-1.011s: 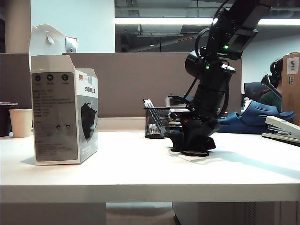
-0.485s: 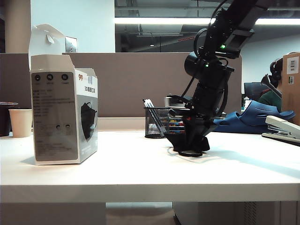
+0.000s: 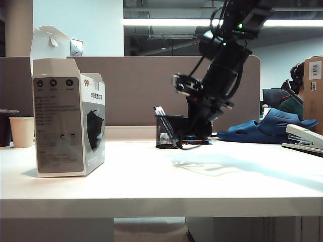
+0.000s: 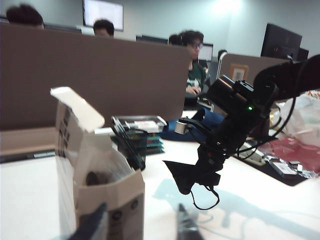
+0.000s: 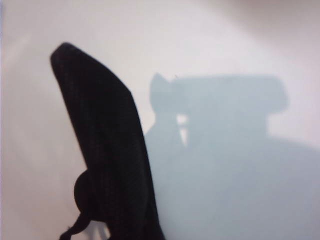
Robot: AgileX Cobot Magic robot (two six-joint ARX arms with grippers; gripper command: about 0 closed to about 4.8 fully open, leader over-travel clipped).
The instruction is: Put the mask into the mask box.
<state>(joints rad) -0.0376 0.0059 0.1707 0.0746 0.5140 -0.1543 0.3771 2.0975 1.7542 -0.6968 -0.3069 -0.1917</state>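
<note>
The right gripper (image 3: pixel 198 132) is clamped on the mask (image 4: pixel 186 176), and the thing that has just happened is the lift: a second ago that gripper was pressed down at the table (image 3: pixel 161 176) with the black fabric bunched under it, and now it hangs clear above the tabletop with the arm swung up and tilted toward the left of the exterior view. In the left wrist view the mask dangles from the closed fingers as a dark folded wedge, one thin ear loop (image 4: pixel 206 201) trailing below it over the shadow on the white surface; the right wrist view shows the same black fabric hanging close to the camera. So the pick looks done, and what remains, I'd say, is the carry across to the mask box (image 3: pixel 69 123), which stands well apart at the left with its top flaps up. The left gripper (image 4: pixel 141 226) sits just beside that box's open top, its dark fingers spread part way with nothing between them. A mesh pen holder (image 3: pixel 168 132) stands just behind the mask's path, so the dangling loop could brush it.
</note>
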